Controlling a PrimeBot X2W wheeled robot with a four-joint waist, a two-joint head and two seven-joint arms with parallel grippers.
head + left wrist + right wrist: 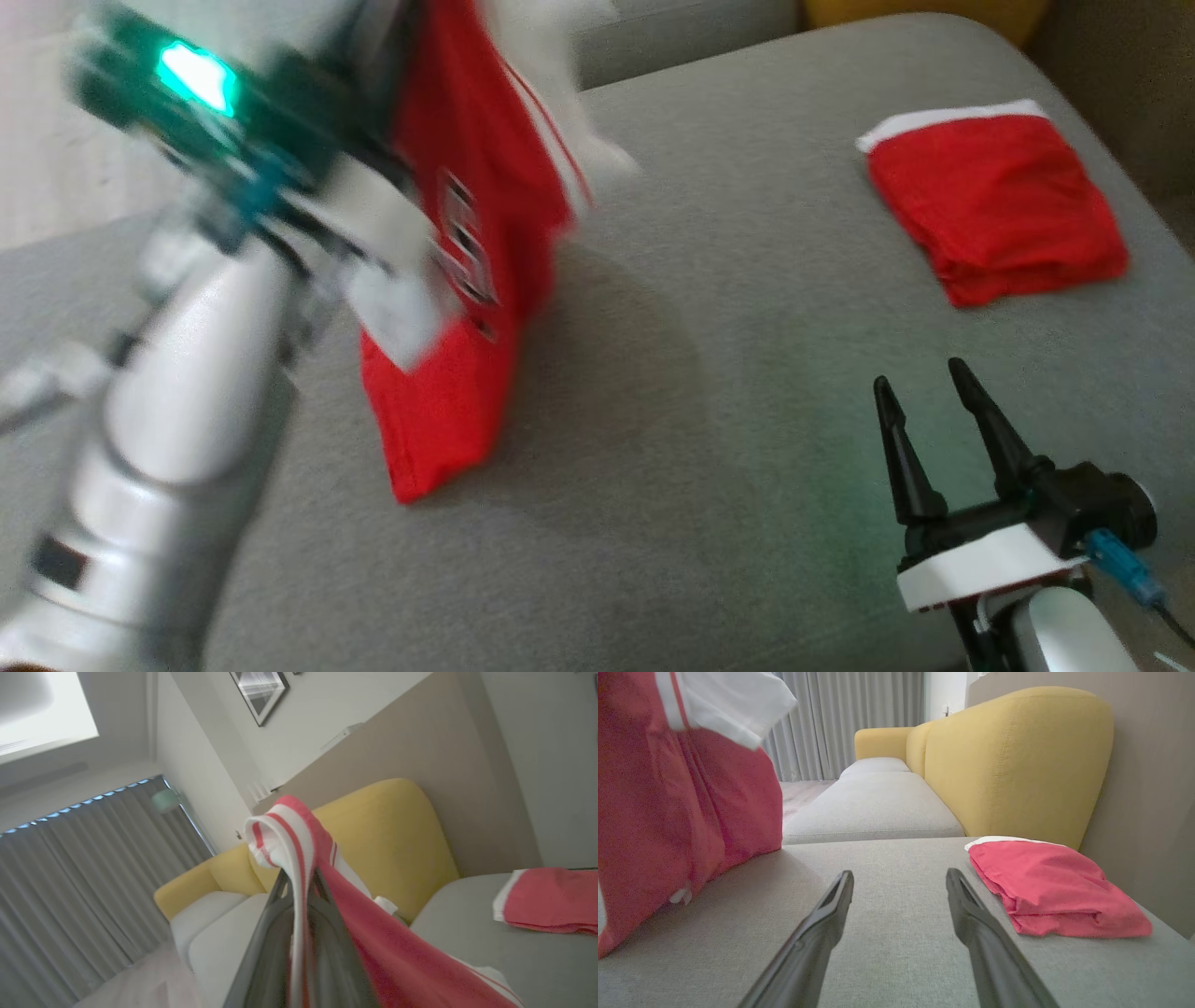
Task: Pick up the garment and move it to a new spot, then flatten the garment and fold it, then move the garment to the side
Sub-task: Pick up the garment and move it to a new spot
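Left forearm [177, 401] blurred, close to lens. Left gripper [300, 875] clamped on red-and-white garment [448, 280], which hung over grey cushion [728, 392] at left, lower corner at the surface. Right gripper [920, 375] spread wide, empty, low over cushion. Folded red cloth [999, 205] lay well apart at far right.

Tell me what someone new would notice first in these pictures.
A red and white garment dangles from the shut left gripper at the left, down to the grey cushion. A second red garment lies folded at the far right, beyond the open right gripper.
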